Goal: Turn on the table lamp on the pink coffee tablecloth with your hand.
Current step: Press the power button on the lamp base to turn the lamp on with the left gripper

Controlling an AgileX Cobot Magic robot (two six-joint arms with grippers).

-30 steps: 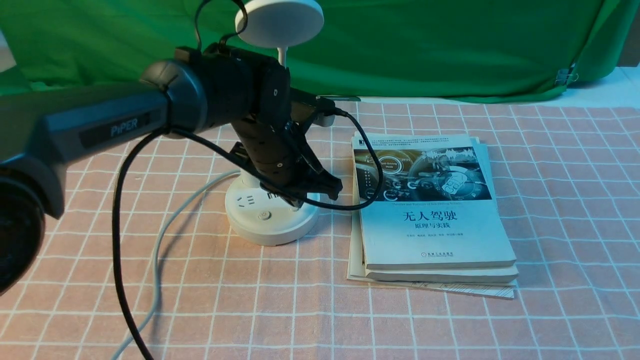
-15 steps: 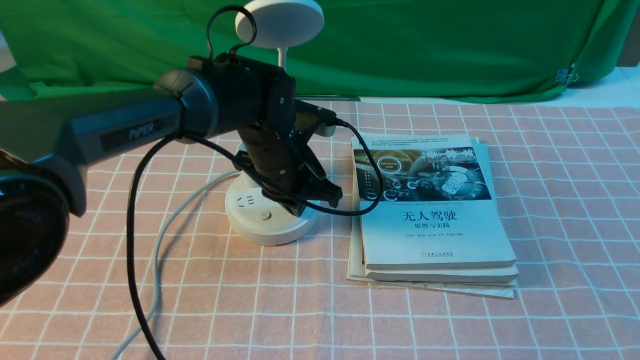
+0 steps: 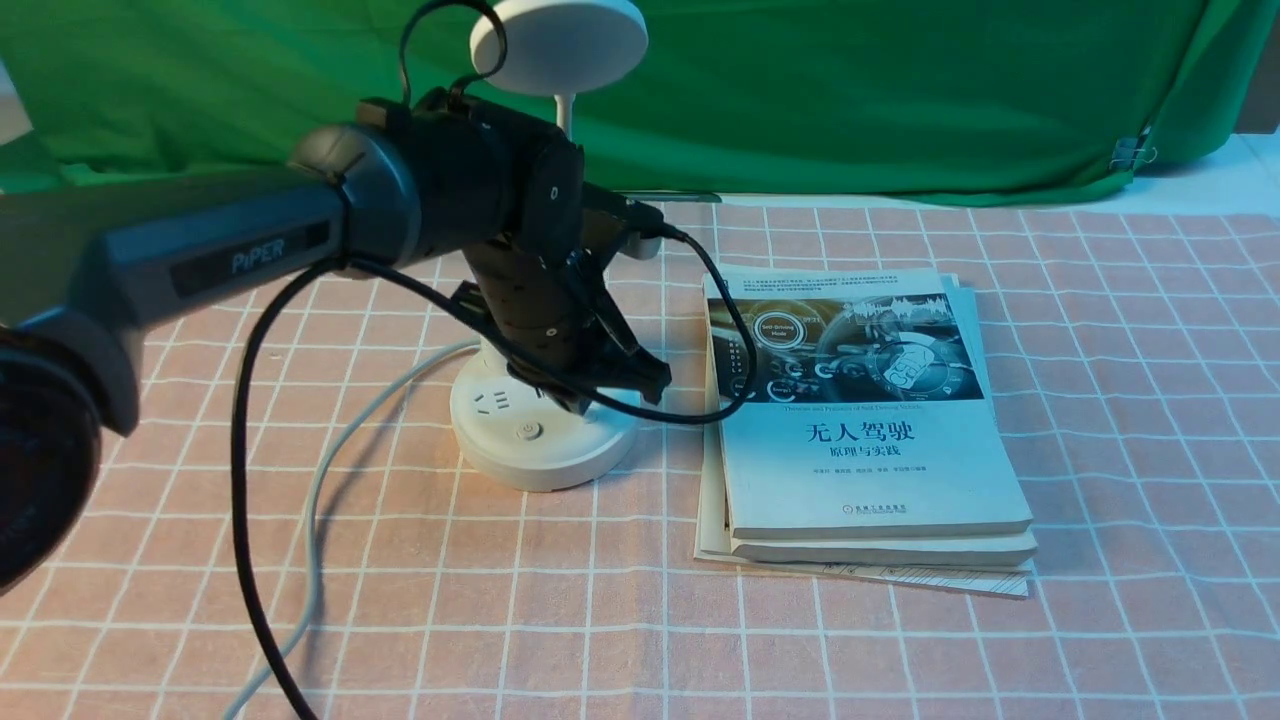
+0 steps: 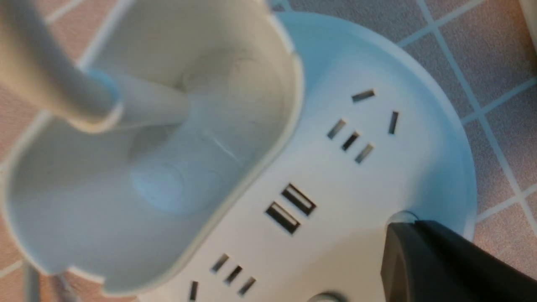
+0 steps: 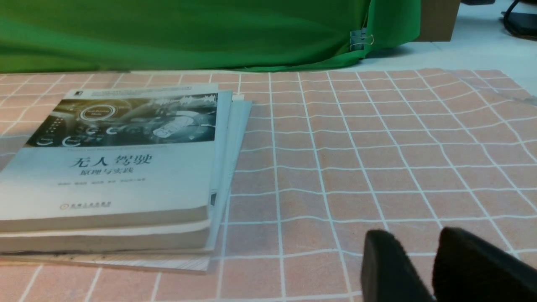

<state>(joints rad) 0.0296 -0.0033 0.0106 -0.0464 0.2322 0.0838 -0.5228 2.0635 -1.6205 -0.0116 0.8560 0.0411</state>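
1. At the left, the left arm [image 3: 240, 235], lettered "PiPER", reaches in over the pink coffee tablecloth [image 3: 800, 660]; a black cable [image 3: 241, 450] hangs from it in a loop.
2. Next, a grey cord [image 3: 318, 500] curves across the cloth to the table lamp [image 3: 500, 455].
3. The lamp stands upright on the cloth, left of the books, its disc head [image 3: 560, 45] in front of the green backdrop [image 3: 900, 90]. 1 power button [image 3: 529, 431] shows on the base, near the sockets.
4. The left gripper [image 4: 413, 224] is over the base, its jaws together, partly covering another round button [image 4: 402, 217]; contact is unclear.
5. To the right, books [image 3: 870, 430] lie stacked on the cloth.
6. The right gripper [image 5: 415, 235], seen only in its wrist view, has its jaws slightly apart, with cloth visible between them.
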